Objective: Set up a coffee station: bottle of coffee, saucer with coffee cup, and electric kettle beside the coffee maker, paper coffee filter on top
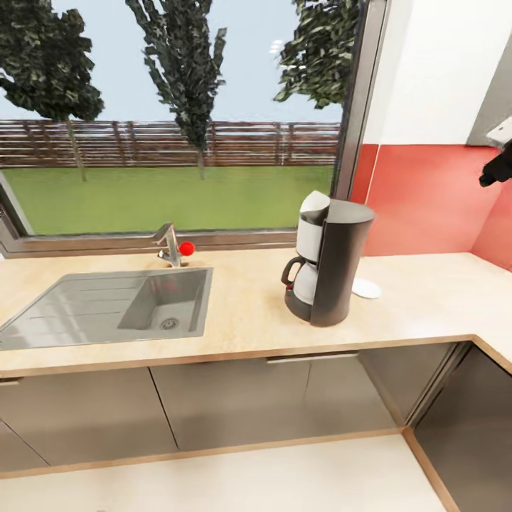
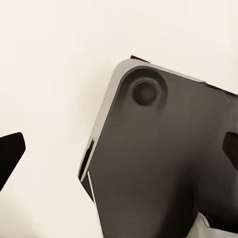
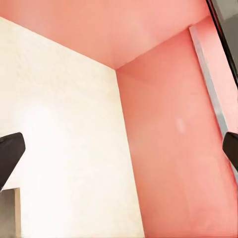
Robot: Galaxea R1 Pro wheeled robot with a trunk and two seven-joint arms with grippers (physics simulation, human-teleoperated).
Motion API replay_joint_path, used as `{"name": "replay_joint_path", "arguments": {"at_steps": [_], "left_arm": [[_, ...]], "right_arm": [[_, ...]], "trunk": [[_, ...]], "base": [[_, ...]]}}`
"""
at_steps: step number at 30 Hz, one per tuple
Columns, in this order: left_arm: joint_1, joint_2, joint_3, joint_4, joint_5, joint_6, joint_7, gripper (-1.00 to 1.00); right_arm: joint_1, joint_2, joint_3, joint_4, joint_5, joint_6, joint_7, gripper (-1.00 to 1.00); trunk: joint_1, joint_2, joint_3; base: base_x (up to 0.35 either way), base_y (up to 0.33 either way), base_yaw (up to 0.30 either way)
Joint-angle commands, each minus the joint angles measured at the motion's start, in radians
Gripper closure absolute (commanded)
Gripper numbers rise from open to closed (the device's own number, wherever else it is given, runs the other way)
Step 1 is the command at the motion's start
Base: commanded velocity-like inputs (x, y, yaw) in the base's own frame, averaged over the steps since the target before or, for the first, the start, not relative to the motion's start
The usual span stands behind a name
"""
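Coffee maker point(image 1: 331, 262): tall dk grey, pale carafe, white filter on top. Both tools' jaws open.

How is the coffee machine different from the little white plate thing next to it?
The coffee maker is tall and dark grey, and it stands upright; the saucer is low, flat and white. The coffee maker has several parts, a white filter basket and a pale carafe with a black handle; the saucer is one plain round dish, partly hidden behind it. Both sit on the kitchen countertop, right of the sink.
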Motion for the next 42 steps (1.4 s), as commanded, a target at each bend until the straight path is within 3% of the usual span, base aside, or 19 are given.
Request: {"name": "replay_joint_path", "arguments": {"at_steps": [1, 7, 9, 14, 16, 20, 26, 31, 36, 42], "left_arm": [[0.0, 0.001, 0.008, -0.001, 0.007, 0.0, -0.009, -1.0], [0.0, 0.007, 0.012, -0.001, 0.008, 0.0, -0.009, -1.0], [0.0, 0.014, 0.013, -0.002, 0.008, -0.001, -0.009, -1.0], [0.0, 0.011, 0.014, -0.017, 0.009, -0.001, 0.021, -1.0], [0.0, 0.006, 0.013, -0.022, 0.009, 0.001, 0.053, -1.0], [0.0, 0.004, 0.013, -0.023, 0.009, 0.001, 0.055, -1.0], [-0.001, 0.003, 0.013, -0.026, 0.006, 0.011, 0.055, -1.0], [-0.001, -0.005, 0.012, -0.035, 0.004, 0.014, 0.055, -1.0], [-0.001, -0.01, 0.013, -0.041, 0.005, 0.015, 0.055, -1.0], [-0.001, -0.011, 0.012, -0.042, 0.006, 0.015, 0.055, -1.0]], "right_arm": [[0.0, -0.007, -0.003, 0.015, -0.012, -0.01, 0.006, -1.0], [0.001, -0.051, -0.002, 0.054, -0.054, -0.062, -0.028, -1.0], [0.02, -0.065, -0.003, 0.059, -0.099, -0.066, -0.026, -1.0], [0.052, -0.063, -0.002, 0.059, -0.153, -0.065, -0.036, -1.0], [0.083, -0.064, -0.002, 0.059, -0.207, -0.062, -0.038, -1.0], [0.133, -0.064, -0.003, 0.059, -0.223, -0.066, -0.051, -1.0], [0.211, -0.065, -0.002, 0.059, -0.294, -0.071, -0.101, -1.0], [0.258, -0.061, -0.002, 0.059, -0.313, -0.071, -0.129, -1.0], [0.298, -0.053, -0.001, 0.059, -0.361, -0.066, -0.133, -1.0], [0.352, -0.05, -0.001, 0.059, -0.385, -0.065, -0.126, -1.0]], "trunk": [[0.0, -0.001, 0.0], [0.0, -0.001, 0.009], [0.0, -0.001, 0.012], [0.0, -0.001, 0.02], [0.0, -0.001, 0.023], [0.0, -0.001, 0.03], [0.0, -0.001, 0.039], [0.0, -0.001, 0.047], [0.0, -0.001, 0.052], [0.0, -0.001, 0.054]], "base": [[-0.261, -0.231, 0.0], [-0.27, -0.215, 0.0], [-0.306, -0.135, 0.0], [-0.29, -0.184, 0.0], [-0.248, -0.249, 0.0], [-0.243, -0.251, 0.0], [-0.249, -0.24, 0.0], [-0.253, -0.233, 0.0], [-0.267, -0.207, 0.0], [-0.277, -0.177, 0.003]]}}
